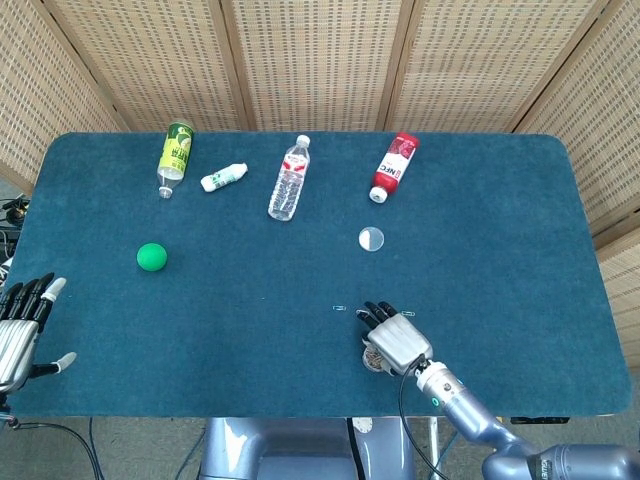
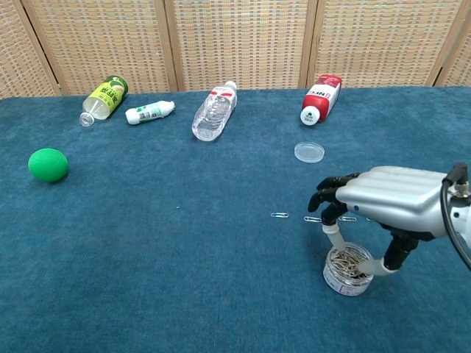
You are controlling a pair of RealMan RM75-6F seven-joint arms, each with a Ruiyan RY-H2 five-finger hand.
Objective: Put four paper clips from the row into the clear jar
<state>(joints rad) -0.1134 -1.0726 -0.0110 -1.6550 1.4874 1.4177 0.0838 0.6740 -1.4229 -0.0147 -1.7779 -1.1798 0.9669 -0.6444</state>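
Note:
The clear jar stands near the table's front edge with several paper clips in it; in the head view the jar is mostly hidden under my right hand. That right hand hovers over the jar's mouth, thumb and a fingertip apart on either side of the rim, nothing visible between them. Paper clips of the row lie on the cloth: one paper clip at the left, a second clip beside the fingers, more partly hidden by the hand. My left hand hangs open over the table's left edge.
The jar's round lid lies behind the row. Along the back lie a green-labelled bottle, a small white bottle, a clear water bottle and a red bottle. A green ball sits at the left.

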